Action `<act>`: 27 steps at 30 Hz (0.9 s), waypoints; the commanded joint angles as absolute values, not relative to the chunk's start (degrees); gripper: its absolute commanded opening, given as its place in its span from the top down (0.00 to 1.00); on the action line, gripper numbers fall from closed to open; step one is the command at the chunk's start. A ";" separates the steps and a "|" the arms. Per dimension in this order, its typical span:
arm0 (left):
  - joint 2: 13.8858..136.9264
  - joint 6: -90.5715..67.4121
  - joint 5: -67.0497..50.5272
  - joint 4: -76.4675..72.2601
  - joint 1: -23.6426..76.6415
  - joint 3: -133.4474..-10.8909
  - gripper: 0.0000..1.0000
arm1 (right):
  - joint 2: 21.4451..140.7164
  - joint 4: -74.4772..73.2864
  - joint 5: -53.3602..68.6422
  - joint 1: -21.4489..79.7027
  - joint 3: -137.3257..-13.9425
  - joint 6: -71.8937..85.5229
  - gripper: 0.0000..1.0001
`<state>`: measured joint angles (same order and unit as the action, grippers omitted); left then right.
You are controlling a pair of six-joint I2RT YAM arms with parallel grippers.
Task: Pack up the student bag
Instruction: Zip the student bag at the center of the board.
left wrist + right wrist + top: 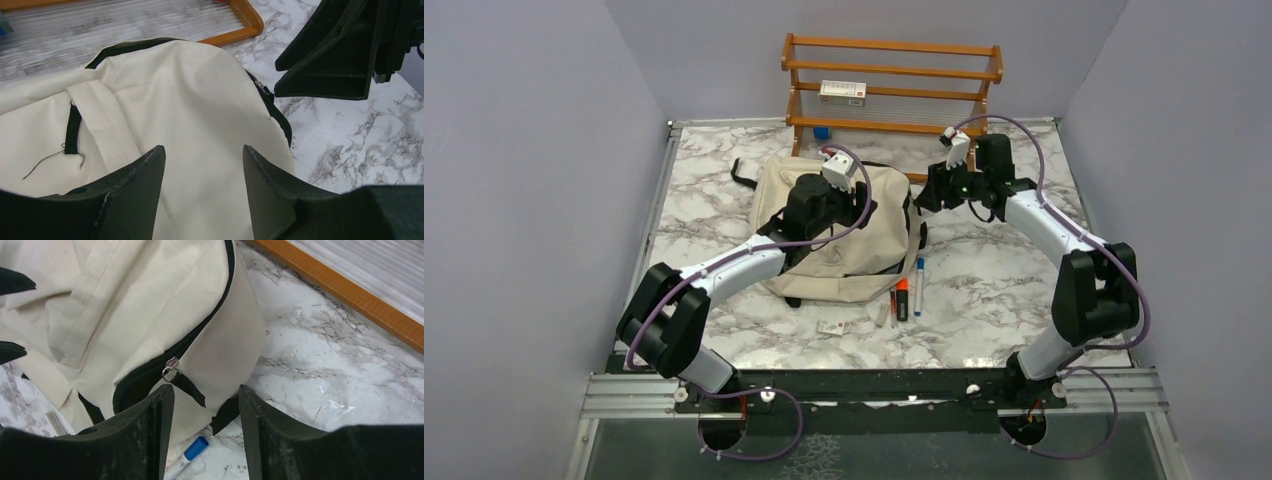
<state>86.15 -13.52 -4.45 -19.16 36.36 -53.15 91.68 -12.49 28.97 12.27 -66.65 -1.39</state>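
The student bag (869, 245), cream fabric with black zippers and straps, lies flat in the middle of the marble table. My left gripper (849, 205) hovers over its upper part; in the left wrist view it (204, 150) is open, with bare cream fabric of the bag (190, 100) between the fingers and nothing held. My right gripper (924, 195) is at the bag's right edge. In the right wrist view it (206, 390) is open just short of the bag (150, 300), near the silver zipper pull (171, 369) of a partly open zipper.
A blue-capped marker (919, 285), an orange highlighter (902, 298) and a pale pen (886, 310) lie by the bag's lower right corner, a small card (832, 327) nearer me. A wooden rack (892, 75) with a white box (842, 92) stands at the back.
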 commanded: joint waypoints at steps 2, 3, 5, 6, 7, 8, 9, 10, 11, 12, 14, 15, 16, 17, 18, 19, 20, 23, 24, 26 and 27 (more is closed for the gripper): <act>84.87 -13.05 -4.97 -19.25 36.04 -53.55 0.40 | 95.69 -17.65 38.08 10.95 -69.55 -9.35 0.49; 84.79 -13.09 -5.00 -19.25 36.04 -53.46 0.40 | 96.37 -17.75 38.93 10.83 -69.98 -9.99 0.49; 84.64 -13.10 -5.02 -19.25 36.04 -53.29 0.40 | 97.59 -17.92 40.85 10.74 -70.80 -11.19 0.50; 84.64 -13.10 -5.19 -19.25 36.04 -53.26 0.40 | 98.18 -17.75 41.80 10.72 -71.22 -11.62 0.51; 84.74 -13.10 -5.32 -19.25 36.04 -53.26 0.40 | 98.95 -17.63 42.88 10.72 -71.66 -12.02 0.52; 84.74 -13.10 -5.29 -19.25 35.99 -53.26 0.40 | 99.57 -17.46 43.94 10.72 -72.16 -12.42 0.53; 84.77 -13.10 -5.35 -19.25 35.97 -53.26 0.40 | 100.19 -17.49 45.03 10.72 -72.62 -12.63 0.54; 84.78 -13.10 -5.42 -19.25 36.03 -53.34 0.40 | 100.80 -17.68 45.92 10.72 -73.20 -12.86 0.55; 84.75 -13.10 -5.42 -19.25 36.03 -53.35 0.40 | 101.40 -18.03 46.60 10.72 -73.82 -13.09 0.57; 84.65 -13.10 -5.45 -19.25 36.04 -53.35 0.40 | 101.83 -18.33 46.92 10.72 -74.17 -13.20 0.60; 84.73 -13.10 -5.43 -19.25 36.04 -53.43 0.40 | 102.25 -18.41 47.33 10.72 -74.35 -13.27 0.68; 84.73 -13.14 -5.41 -19.25 36.04 -53.44 0.40 | 102.18 -18.51 47.20 10.77 -74.29 -13.21 0.72; 84.80 -13.10 -5.33 -19.25 36.04 -53.44 0.40 | 101.98 -18.41 46.82 10.73 -74.13 -13.00 0.75; 84.88 -13.05 -5.26 -19.25 36.04 -53.44 0.40 | 101.65 -18.31 46.18 10.72 -73.79 -12.82 0.80; 85.06 -12.97 -5.19 -19.25 36.04 -53.56 0.40 | 101.09 -18.17 45.58 10.72 -73.42 -12.56 0.84; 85.19 -12.86 -4.99 -19.25 36.04 -53.67 0.40 | 100.44 -18.10 44.68 10.73 -73.06 -12.24 0.88; 85.36 -12.75 -4.74 -19.20 36.04 -53.95 0.40 | 99.62 -17.97 43.75 10.72 -72.56 -11.89 0.93; 86.26 -12.83 -3.60 -18.91 36.04 -55.33 0.40 | 96.59 -17.59 40.60 10.72 -70.90 -10.05 0.99; 86.69 -12.90 -3.37 -18.82 36.01 -55.94 0.40 | 95.64 -17.40 40.23 10.77 -70.40 -9.41 1.00; 87.86 -13.27 -2.74 -18.69 35.95 -57.33 0.39 | 93.65 -17.36 40.21 10.74 -69.61 -7.94 1.00; 88.57 -13.76 -2.50 -18.34 35.88 -58.32 0.39 | 92.91 -17.76 40.48 10.72 -69.49 -7.46 0.99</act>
<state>86.61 -13.26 -4.36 -18.41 36.32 -54.13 98.17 -17.69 41.76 11.11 -70.37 -10.37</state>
